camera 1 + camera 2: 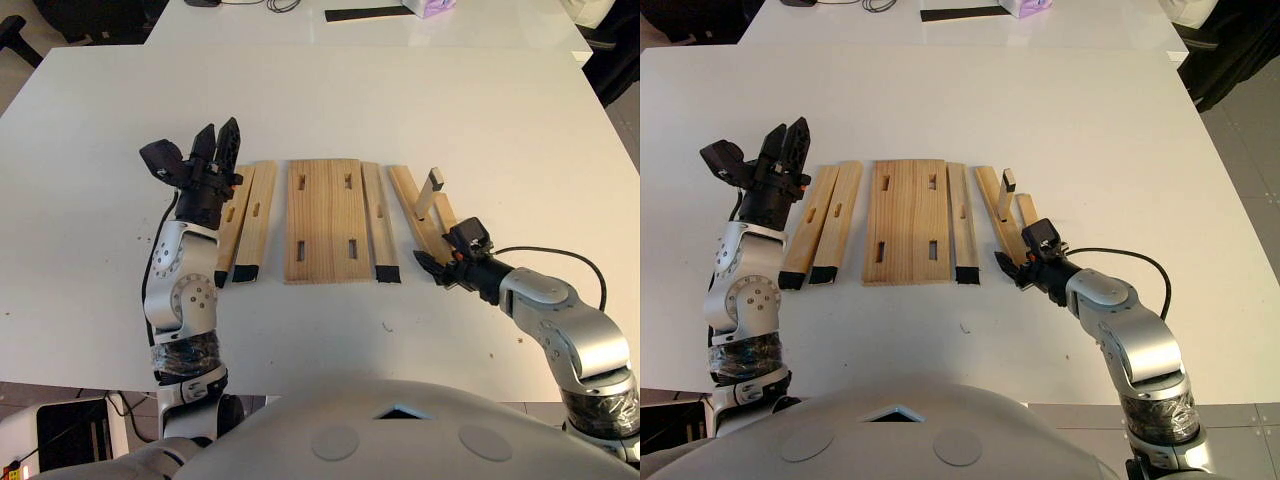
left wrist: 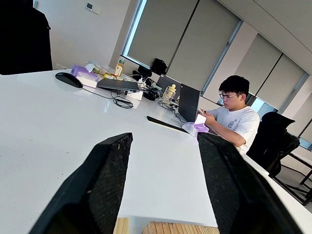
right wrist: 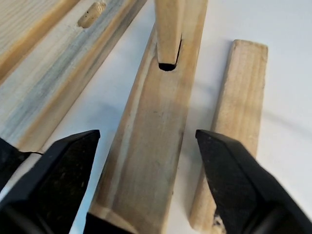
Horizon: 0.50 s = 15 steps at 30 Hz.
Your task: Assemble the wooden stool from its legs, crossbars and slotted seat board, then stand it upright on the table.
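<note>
The slotted seat board [image 1: 322, 220] lies flat mid-table. Two wooden legs [image 1: 245, 222] lie side by side to its left, and a third leg [image 1: 378, 222] lies against its right edge. Further right is a fourth leg [image 3: 156, 122] with a short crossbar [image 1: 431, 191] standing tilted in its slot. A loose crossbar [image 3: 234, 126] lies beside it. My right gripper [image 1: 434, 270] is low on the table and open, its fingers on either side of that leg's near end without touching it. My left gripper [image 1: 220, 128] is raised above the left legs, fingers pointing forward, open and empty.
The white table [image 1: 500, 120] stretches far behind the parts. A second table behind it carries a black strip [image 1: 365, 13] and a purple item [image 1: 432, 6]. A black cable [image 1: 560, 255] loops from my right wrist. The near edge lies well below the parts.
</note>
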{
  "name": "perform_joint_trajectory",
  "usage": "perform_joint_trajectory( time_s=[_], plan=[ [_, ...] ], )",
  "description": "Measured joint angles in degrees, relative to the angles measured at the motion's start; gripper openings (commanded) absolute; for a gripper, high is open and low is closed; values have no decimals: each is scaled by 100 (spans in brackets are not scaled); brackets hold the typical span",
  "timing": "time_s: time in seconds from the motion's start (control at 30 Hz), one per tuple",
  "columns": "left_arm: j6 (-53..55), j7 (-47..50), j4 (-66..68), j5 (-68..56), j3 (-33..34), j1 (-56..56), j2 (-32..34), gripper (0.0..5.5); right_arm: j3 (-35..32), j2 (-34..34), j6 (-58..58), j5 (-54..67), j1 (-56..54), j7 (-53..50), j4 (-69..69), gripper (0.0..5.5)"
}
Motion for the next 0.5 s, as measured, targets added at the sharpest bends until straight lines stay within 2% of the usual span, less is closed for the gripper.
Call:
perform_joint_trajectory(
  time_s=[0.2,0.27,0.5],
  plan=[
    [-22,42,0,4,-1,0,-29,248,146,-151,22,-159,-116,-50,40,225],
    [-47,44,0,4,0,0,-34,248,188,-201,-8,-228,-134,-64,42,209],
    [-132,56,2,74,2,0,-72,248,259,-318,-58,-278,-246,-15,96,205]
  ],
)
